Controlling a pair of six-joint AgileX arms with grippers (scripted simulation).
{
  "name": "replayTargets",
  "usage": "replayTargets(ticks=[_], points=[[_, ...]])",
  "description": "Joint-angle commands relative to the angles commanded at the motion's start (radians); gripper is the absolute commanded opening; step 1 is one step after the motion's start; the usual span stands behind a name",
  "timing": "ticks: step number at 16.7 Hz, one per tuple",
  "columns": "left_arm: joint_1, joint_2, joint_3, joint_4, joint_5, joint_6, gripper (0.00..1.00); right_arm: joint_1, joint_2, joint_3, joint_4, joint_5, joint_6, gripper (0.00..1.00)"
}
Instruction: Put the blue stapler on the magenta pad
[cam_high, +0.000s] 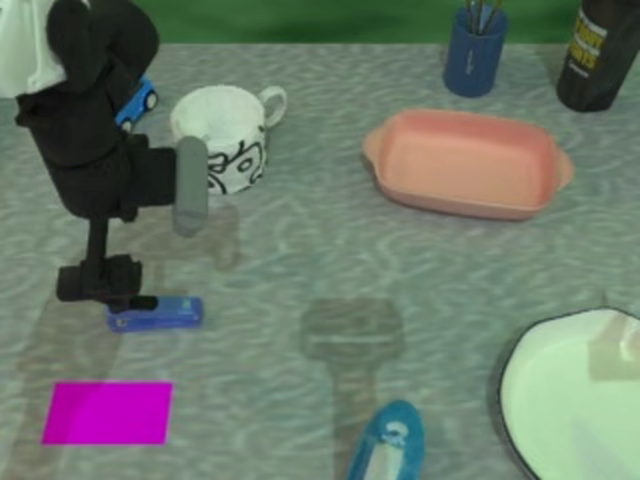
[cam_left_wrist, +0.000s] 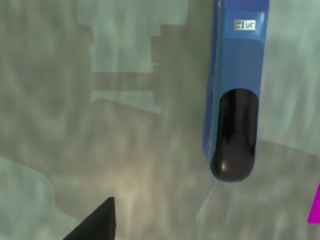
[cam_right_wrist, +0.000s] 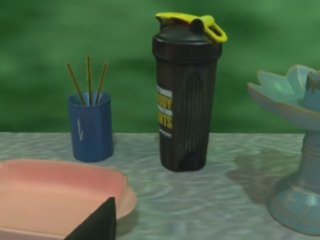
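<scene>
**Left claw still short of the stapler**

I work at a grey, ripple-patterned table (cam_high: 330, 250) with a green backdrop behind it. On it stand a mug (cam_high: 222, 135), a pink dish (cam_high: 467, 163), a blue pencil cup (cam_high: 474, 50) and a black shaker bottle (cam_high: 603, 52).

My left gripper (cam_high: 112, 285) is up over the table's left side, not yet at the blue stapler (cam_high: 157, 313); I cannot tell how far its fingers are open. The stapler lies flat on the table, near the magenta pad (cam_high: 108, 412) but apart from it.

My right arm stays out of the top view.
</scene>
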Motion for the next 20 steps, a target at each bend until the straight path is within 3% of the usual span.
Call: replayTargets(ticks=[5, 13, 18, 20], points=[[0.003, 0.014, -0.03, 0.041, 0.0, 0.001, 1.0, 0.0, 0.0, 0.0, 0.0, 0.0, 0.0, 1.0], [0.003, 0.141, -0.213, 0.357, 0.001, 0.005, 1.0, 0.0, 0.0, 0.0, 0.0, 0.0, 0.0, 1.0], [0.003, 0.148, -0.223, 0.371, 0.001, 0.005, 1.0, 0.0, 0.0, 0.0, 0.0, 0.0, 0.0, 1.0], [0.003, 0.148, -0.223, 0.371, 0.001, 0.005, 0.85, 0.0, 0.0, 0.0, 0.0, 0.0, 0.0, 1.0]])
